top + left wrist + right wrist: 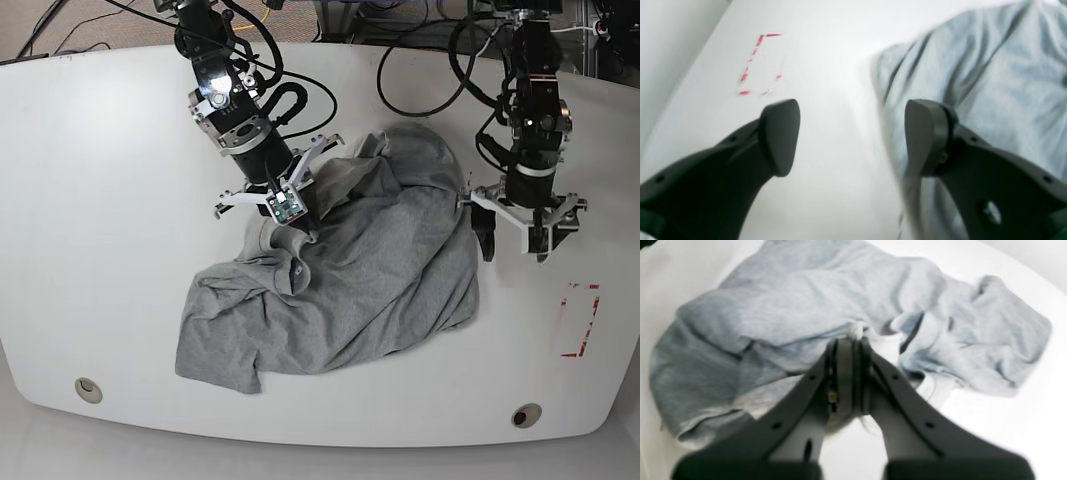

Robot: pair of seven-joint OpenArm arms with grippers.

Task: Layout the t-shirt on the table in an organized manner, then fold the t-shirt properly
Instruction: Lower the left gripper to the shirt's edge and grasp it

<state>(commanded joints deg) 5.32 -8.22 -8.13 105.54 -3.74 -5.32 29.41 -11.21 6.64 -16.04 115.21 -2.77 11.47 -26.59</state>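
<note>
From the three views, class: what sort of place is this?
Probably a robotics lab bench, not a home: two arms, the left gripper and right gripper, a t-shirt, a taped red rectangle, loose cables.

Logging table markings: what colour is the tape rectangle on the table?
Red, a broken outline on the white table. The tape rectangle shows best in the base view.

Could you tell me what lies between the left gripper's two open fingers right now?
In the left wrist view, the left gripper has mostly bare table between its fingers; the t-shirt's edge reaches only the right-hand finger.
</note>
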